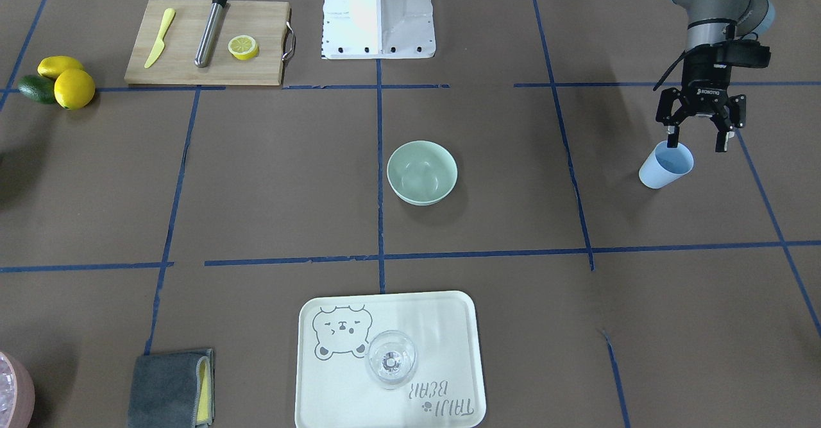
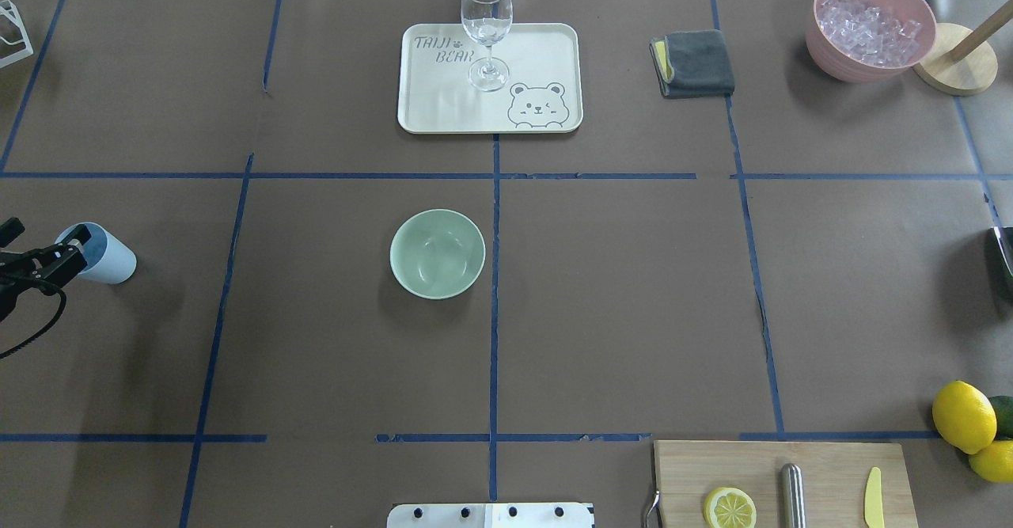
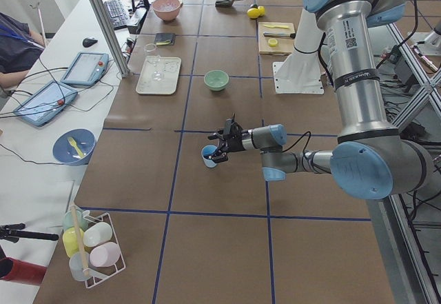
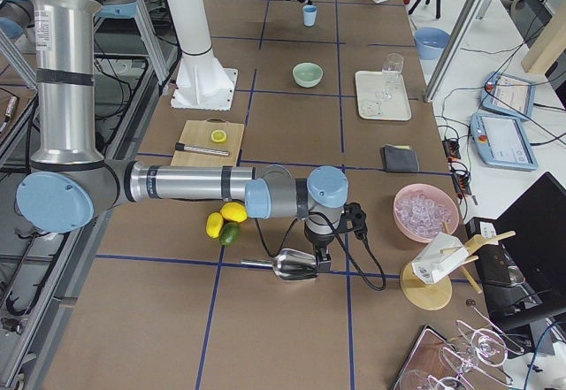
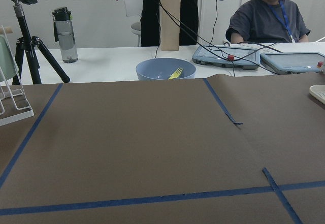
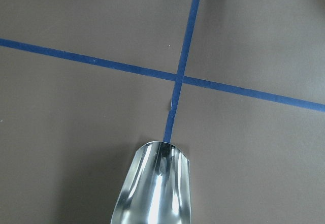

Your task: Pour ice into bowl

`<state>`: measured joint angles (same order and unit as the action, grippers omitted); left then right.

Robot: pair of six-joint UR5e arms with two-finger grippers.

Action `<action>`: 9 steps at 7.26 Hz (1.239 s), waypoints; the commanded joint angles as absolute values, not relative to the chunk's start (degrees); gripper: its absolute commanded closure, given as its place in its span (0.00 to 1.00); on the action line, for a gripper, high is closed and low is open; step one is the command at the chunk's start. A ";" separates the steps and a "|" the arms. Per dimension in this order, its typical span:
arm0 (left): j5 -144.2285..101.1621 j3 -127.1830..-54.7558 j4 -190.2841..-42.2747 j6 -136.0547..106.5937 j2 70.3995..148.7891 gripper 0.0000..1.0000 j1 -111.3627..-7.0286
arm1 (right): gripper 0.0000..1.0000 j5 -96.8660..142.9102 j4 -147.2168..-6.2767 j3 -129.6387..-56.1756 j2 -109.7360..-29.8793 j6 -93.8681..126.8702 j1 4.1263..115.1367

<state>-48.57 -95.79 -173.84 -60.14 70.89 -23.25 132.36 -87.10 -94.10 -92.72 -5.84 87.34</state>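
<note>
Closing off-centre could tip the light blue cup (image 1: 664, 170): the left gripper (image 1: 696, 147) hangs at its rim, jaws spread wide, holding nothing. The bowl (image 1: 423, 196) sits well apart from the cup on the bench. The ice in the pink bowl is plain to make out, and how the right gripper (image 4: 317, 254) holds its jaws cannot be told.

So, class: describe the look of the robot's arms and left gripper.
The left arm and right arm are silver tubes with blue joint caps; the left bears a printed label. The left gripper is black, two-fingered, lettered white, a black cable looping beside it.
</note>
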 commanded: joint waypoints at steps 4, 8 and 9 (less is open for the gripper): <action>-42.64 -91.50 -173.85 -64.16 72.33 0.01 -16.98 | 0.00 132.36 -87.10 -94.13 -92.72 -5.71 87.45; -40.71 -86.95 -173.94 -64.25 75.74 0.01 -16.26 | 0.00 132.36 -87.10 -94.13 -92.81 -5.71 87.54; -40.26 -85.53 -173.94 -64.16 77.24 0.01 -16.26 | 0.00 132.36 -87.10 -94.04 -92.81 -5.71 87.54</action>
